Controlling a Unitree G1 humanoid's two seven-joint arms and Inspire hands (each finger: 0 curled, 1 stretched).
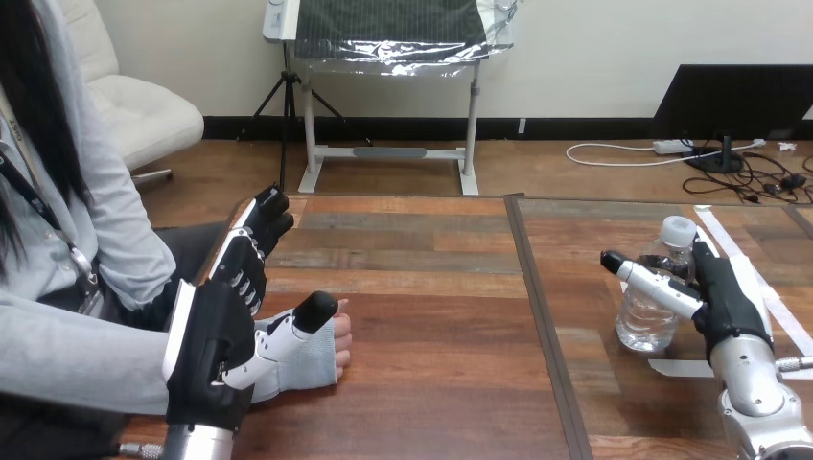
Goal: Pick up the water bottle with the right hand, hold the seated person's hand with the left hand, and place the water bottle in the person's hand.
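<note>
Standing cap-up, the water bottle (650, 324) is beside the right hand (726, 292); left hand (216, 345) open.

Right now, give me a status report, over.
Left hand open, thumb over the person's hand. Right hand against the bottle, grip unclear. Bottle upright on the table. Nothing lies between them.

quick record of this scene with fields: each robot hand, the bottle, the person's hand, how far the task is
left hand: open, fingers straight and pointing away, thumb lying over the person's hand
person's hand: resting on the table at the view's left
water bottle: upright on the table at the view's right, cap on
right hand: against the water bottle's right side; grip cannot be told
task stage: water bottle not yet lifted
</note>
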